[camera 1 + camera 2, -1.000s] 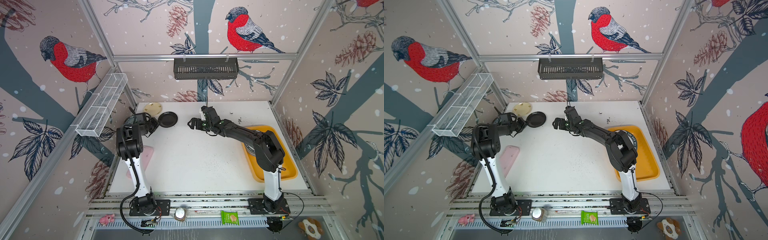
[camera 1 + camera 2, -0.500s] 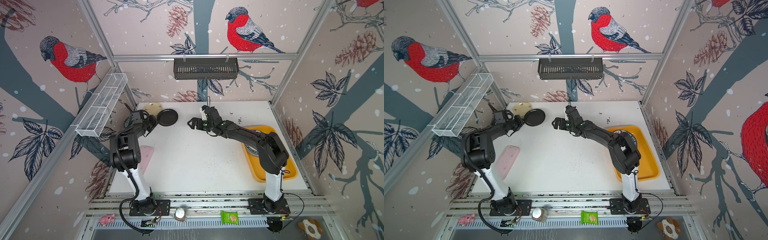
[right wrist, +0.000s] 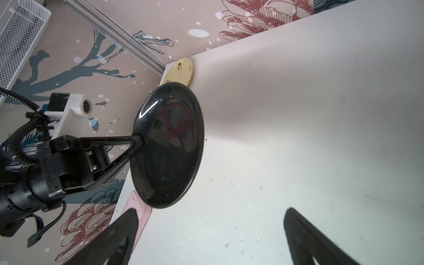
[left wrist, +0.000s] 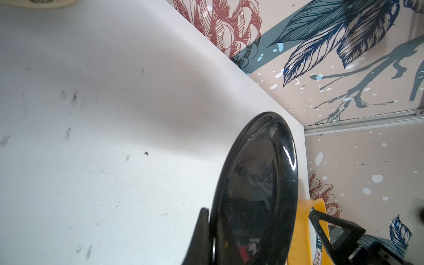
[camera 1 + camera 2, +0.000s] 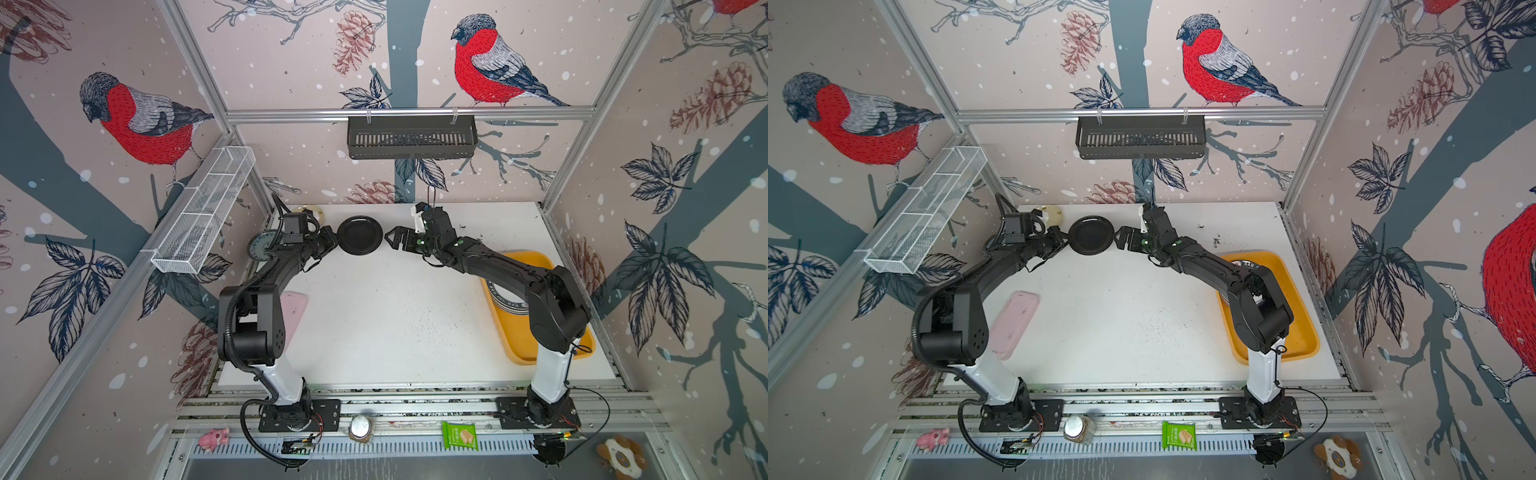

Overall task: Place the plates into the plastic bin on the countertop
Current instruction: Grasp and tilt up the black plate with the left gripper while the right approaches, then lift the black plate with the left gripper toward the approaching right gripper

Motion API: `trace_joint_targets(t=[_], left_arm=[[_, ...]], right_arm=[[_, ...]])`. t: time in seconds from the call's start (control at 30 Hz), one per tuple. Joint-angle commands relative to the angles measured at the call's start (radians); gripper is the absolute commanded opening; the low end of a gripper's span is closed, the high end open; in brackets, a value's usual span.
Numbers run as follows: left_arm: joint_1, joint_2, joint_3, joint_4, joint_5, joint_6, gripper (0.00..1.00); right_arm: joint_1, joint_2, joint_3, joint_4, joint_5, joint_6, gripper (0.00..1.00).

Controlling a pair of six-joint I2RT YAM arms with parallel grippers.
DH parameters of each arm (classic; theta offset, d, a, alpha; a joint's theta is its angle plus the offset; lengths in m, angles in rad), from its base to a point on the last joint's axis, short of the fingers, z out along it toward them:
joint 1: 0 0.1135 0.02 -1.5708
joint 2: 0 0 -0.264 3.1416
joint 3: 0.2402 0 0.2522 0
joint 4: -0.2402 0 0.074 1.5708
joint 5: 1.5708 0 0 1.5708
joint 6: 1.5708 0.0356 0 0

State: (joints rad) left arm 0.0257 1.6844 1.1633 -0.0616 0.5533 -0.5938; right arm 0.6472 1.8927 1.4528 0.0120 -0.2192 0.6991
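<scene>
Countertop [image 5: 395, 324] bin [image 5: 517, 349] (lettered plate [image 5: 508, 300] inside)

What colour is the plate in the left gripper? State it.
Glossy black plate, clearest in the right wrist view, pinched at its rim by the left gripper.

Bullfinch-print walls [image 5: 291, 162] stand framed by aluminium rails [image 5: 407, 113].

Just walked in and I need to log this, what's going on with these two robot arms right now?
The left claw is shut on the rim of a glossy round black plate, holding it above the white countertop. The right claw hangs open just beside that plate, probably for a handover. The mustard-yellow plastic bin on the right already holds a white plate with a dark-green lettered rim.
</scene>
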Motion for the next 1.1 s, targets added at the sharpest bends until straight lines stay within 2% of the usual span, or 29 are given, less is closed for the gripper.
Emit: trace_joint_targets(t=[0.0, 0.27, 0.47, 0.6, 0.77, 1.07], left_arm=[[-0.018, -0.060, -0.008, -0.067, 0.012, 0.048, 0.01], [-0.044, -0.208, -0.028, -0.225, 0.009, 0.135, 0.01], [-0.066, -0.241, 0.009, -0.271, 0.000, 0.187, 0.01], [-0.111, -0.239, -0.039, -0.207, -0.003, 0.195, 0.01], [-0.121, -0.218, -0.106, -0.139, 0.085, 0.179, 0.01], [-0.129, -0.201, -0.148, -0.131, 0.139, 0.154, 0.01]], right_arm=[[-0.008, -0.035, -0.019, 0.044, 0.029, -0.025, 1.00], [-0.036, -0.104, -0.102, 0.080, 0.069, -0.010, 1.00], [-0.047, -0.181, -0.165, 0.081, 0.147, -0.007, 1.00], [-0.055, -0.240, -0.226, 0.077, 0.203, 0.011, 1.00], [-0.055, -0.289, -0.268, 0.041, 0.267, 0.028, 1.00], [-0.055, -0.369, -0.374, 0.057, 0.276, 0.090, 1.00]])
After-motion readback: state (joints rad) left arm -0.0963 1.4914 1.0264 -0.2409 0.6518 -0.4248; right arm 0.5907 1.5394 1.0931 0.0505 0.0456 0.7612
